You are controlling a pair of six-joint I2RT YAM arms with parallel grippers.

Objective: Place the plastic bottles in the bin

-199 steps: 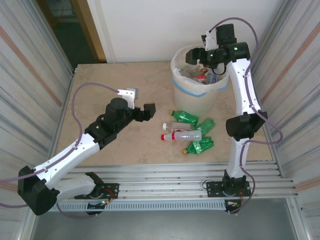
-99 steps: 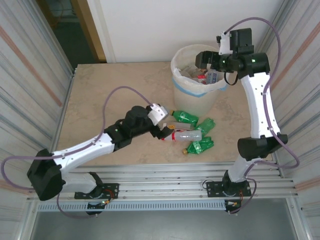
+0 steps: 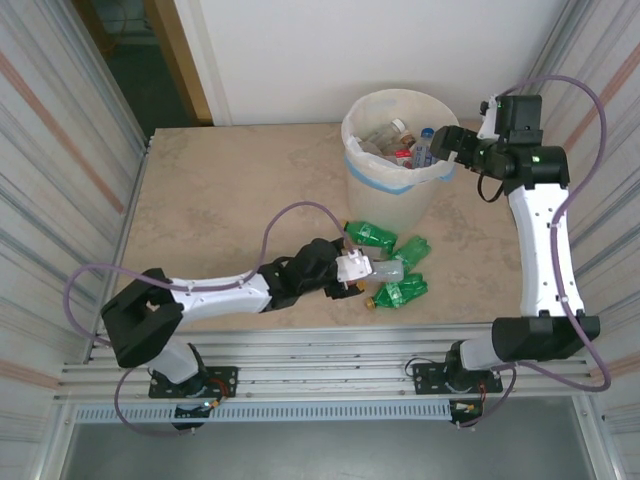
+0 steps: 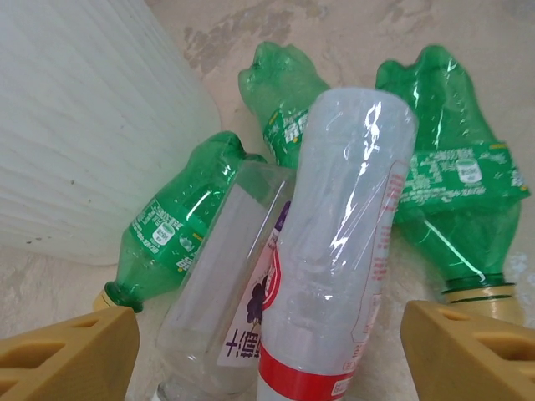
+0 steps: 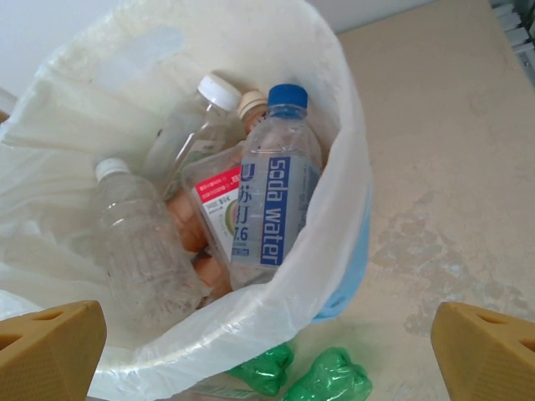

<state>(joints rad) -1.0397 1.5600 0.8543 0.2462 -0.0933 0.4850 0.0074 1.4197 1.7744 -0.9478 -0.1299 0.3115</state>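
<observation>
Two clear plastic bottles lie side by side on the table, one with a red band [image 4: 334, 251] and one with a purple-printed label [image 4: 219, 301]. My left gripper [image 4: 267, 363] is open, with one tan finger [image 4: 67, 359] on each side of the pair, apart from both. Around them lie three green bottles [image 4: 171, 225] [image 4: 284, 100] [image 4: 456, 167]. From above, the left gripper [image 3: 356, 273] sits at the clear bottle [image 3: 386, 270]. The bin [image 3: 385, 195] holds several bottles, among them a blue-capped soda water bottle [image 5: 276, 200]. My right gripper [image 3: 449, 140] hangs open and empty at the bin's right rim [image 5: 334, 242].
Striped curtains close in both sides of the table [image 3: 220, 190]. The bin's ribbed wall [image 4: 84, 125] stands just behind the bottle pile. Bare tabletop [image 5: 451, 167] lies right of the bin.
My left arm has reached right to the bottle pile, and its jaws have narrowed round the clear bottles. My right gripper has opened and moved from over the bin to its right rim.
</observation>
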